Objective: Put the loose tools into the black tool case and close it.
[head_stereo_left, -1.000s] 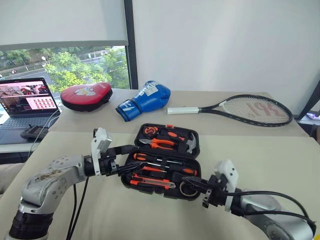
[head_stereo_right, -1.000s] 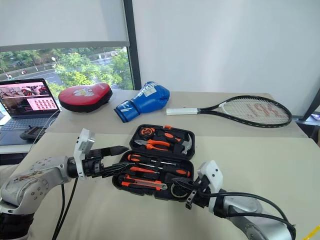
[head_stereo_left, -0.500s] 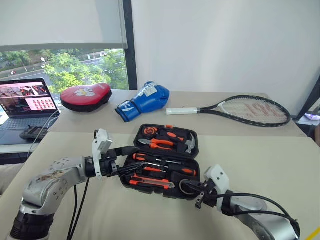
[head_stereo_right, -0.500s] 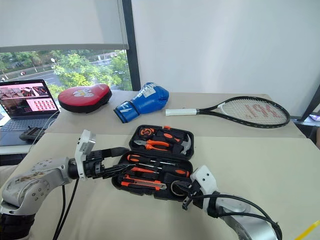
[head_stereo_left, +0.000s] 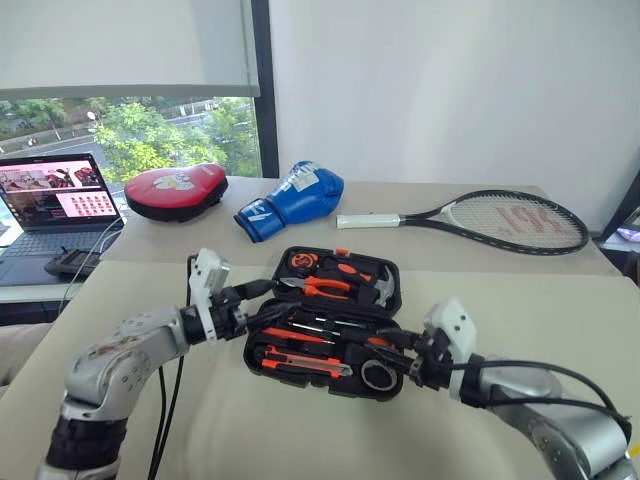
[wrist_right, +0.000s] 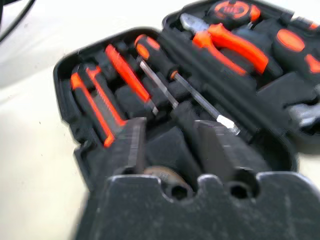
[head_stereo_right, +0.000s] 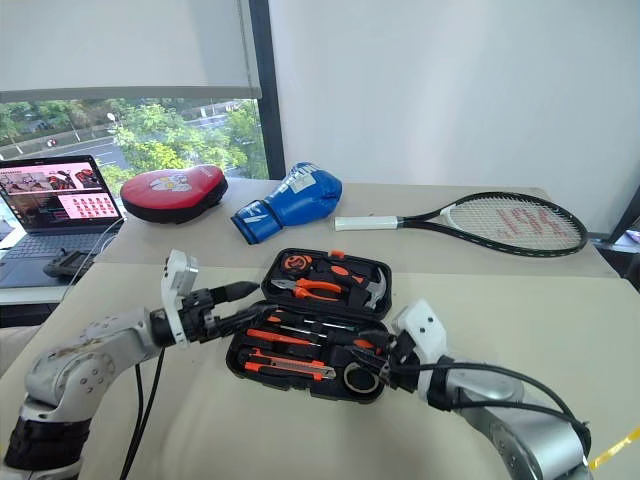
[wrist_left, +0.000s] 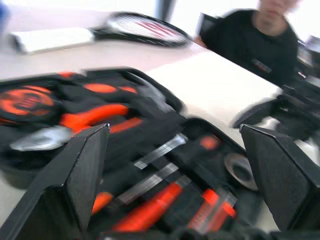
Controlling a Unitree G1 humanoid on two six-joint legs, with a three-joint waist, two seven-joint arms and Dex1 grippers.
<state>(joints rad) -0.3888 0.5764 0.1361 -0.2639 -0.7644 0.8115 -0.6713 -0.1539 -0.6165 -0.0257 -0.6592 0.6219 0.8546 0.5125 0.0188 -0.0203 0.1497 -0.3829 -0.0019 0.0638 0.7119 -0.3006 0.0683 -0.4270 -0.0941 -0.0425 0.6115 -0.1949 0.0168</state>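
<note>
The black tool case (head_stereo_left: pixel 322 381) lies open on the beige table, its lid flat behind the base. In the base's slots lie two long screwdrivers (wrist_right: pixel 167 70), a small orange screwdriver (wrist_right: pixel 125 70), the utility knife (head_stereo_left: pixel 305 364) and the dark tape roll (head_stereo_left: pixel 377 374). My right gripper (head_stereo_left: pixel 385 345) hovers open over the base's right end, just above the tape roll (wrist_right: pixel 162 174), with nothing between its fingers (wrist_right: pixel 127 145). At the case's left edge my left gripper (head_stereo_left: pixel 275 300) stands wide open, pointing across the tools, holding nothing.
Pliers (head_stereo_left: pixel 320 290), a hammer (head_stereo_left: pixel 378 287) and an orange tape measure (head_stereo_left: pixel 300 262) fill the lid. Behind the case lie a red pad (head_stereo_left: pixel 175 190), a blue boxing glove (head_stereo_left: pixel 292 200) and a tennis racket (head_stereo_left: pixel 490 217). A laptop (head_stereo_left: pixel 55 200) stands far left. A person (wrist_left: pixel 265 35) sits beyond the table.
My right gripper has opened and risen a little above the tape roll, which stays in the case. The left gripper has moved closer over the case's left edge.
</note>
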